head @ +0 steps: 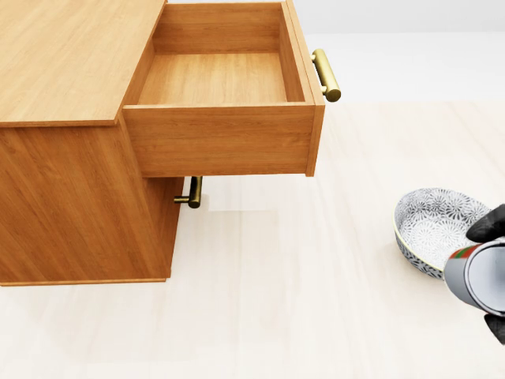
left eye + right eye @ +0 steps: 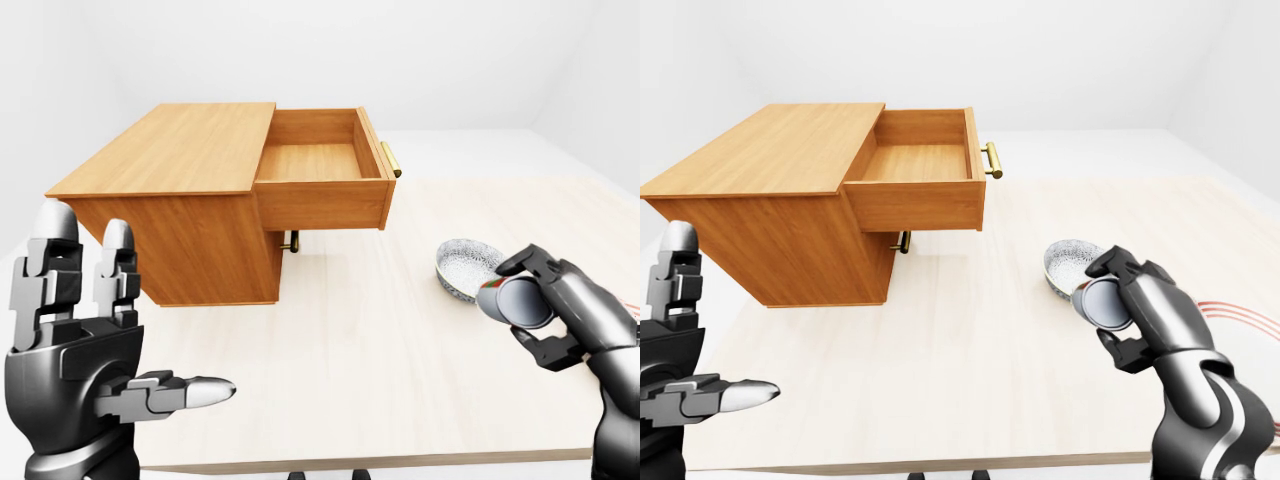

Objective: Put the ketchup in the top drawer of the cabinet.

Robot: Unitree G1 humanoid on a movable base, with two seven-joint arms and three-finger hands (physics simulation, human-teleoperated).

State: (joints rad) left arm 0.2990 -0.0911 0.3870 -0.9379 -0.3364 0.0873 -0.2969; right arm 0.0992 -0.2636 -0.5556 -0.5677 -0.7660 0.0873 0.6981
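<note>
The wooden cabinet (image 2: 170, 160) stands at the left of the table, its top drawer (image 1: 217, 79) pulled out and empty, with a brass handle (image 1: 326, 74) on its right side. My right hand (image 2: 527, 306) is shut on the ketchup bottle (image 2: 513, 300), which lies tilted with its grey round end toward the camera. It hangs above the table, right of and lower than the drawer in the left-eye view. My left hand (image 2: 130, 300) is open at the lower left, fingers up, holding nothing.
A patterned grey bowl (image 1: 432, 223) sits on the pale table (image 2: 380, 340) just behind the held bottle. A second brass handle (image 1: 193, 193) shows under the open drawer. The table's near edge runs along the bottom of the eye views.
</note>
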